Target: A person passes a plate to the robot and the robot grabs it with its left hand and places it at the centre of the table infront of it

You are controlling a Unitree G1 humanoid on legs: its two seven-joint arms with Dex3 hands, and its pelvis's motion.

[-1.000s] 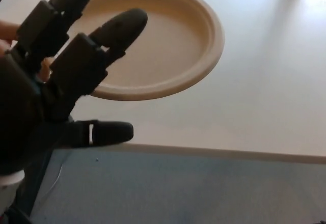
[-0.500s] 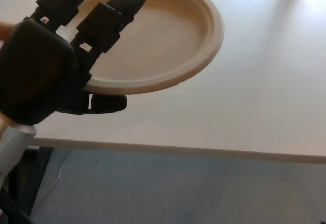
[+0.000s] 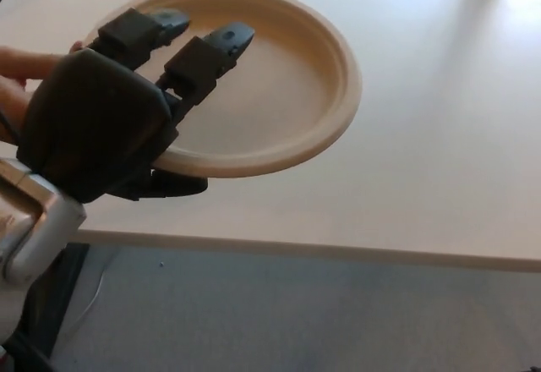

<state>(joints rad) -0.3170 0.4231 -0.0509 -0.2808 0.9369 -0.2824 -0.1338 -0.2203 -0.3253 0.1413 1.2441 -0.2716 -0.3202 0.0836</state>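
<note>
two fingers (image 3: 203, 55) of the left hand (image 3: 101, 131) now lie flat across the top of the plate (image 3: 279, 84), and the thumb (image 3: 173, 184) sits under the rim at about 7 o'clock of the dish; half a second ago the fingers were raised higher and angled steeply over it, and a second ago the hand was wide open with the thumb well below the rim. so the hand has come down and closed into a pinch on the near-left edge, narrow, with the plate between fingers and thumb. my reading is that the grab is made or nearly made, and the handover is at the point of release

the plate is in the air above the table (image 3: 439, 152), in the upper left of the head view, rim tilted a little, not yet at the centre

farther back, at 9 to 10 o'clock of the plate, a person's hand (image 3: 21, 72) is partly behind the robot's palm; whether it is touching the rim cannot be told. the thumb's contact with the underside is hidden by the rim. the right hand does not show, and the table's far edge is cut off
</note>
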